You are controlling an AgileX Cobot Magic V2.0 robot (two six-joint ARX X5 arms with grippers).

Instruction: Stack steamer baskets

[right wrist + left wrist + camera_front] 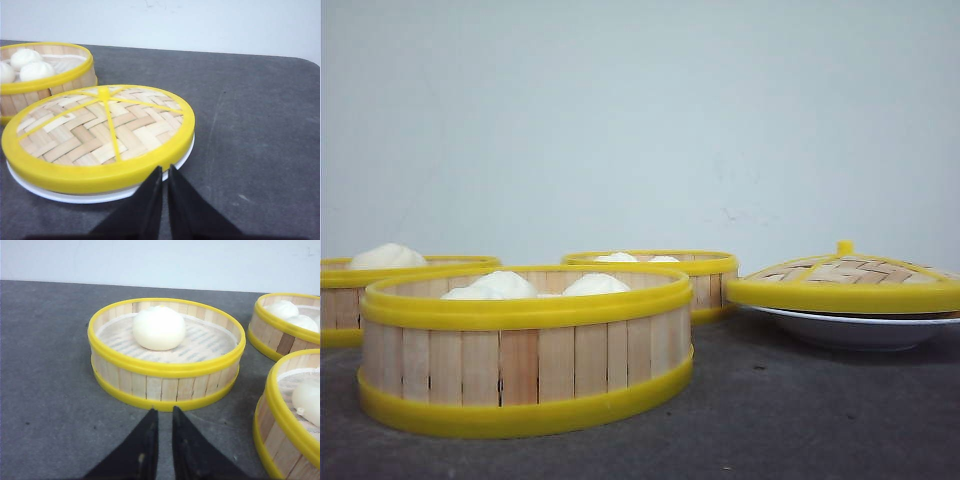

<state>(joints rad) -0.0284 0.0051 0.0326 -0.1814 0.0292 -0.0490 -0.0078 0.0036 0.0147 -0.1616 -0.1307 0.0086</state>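
Black and tapered, your left gripper (164, 412) has its fingers pressed almost together with only a thin slit between them, holding nothing, just short of the nearest round steamer basket of pale wooden slats with yellow plastic rims (166, 352), which carries a single white bun (159, 328). Two more baskets like it show beside it in your left wrist view, one farther back (287, 322) and one closer (295, 412), each with buns inside. All three stand apart on the dark grey worktop (50, 365), none stacked. Your right gripper (165, 172) is likewise nearly closed and empty, its tips at the edge of the domed woven lid with a yellow rim (100, 135), which rests on a shallow white dish (95, 197).
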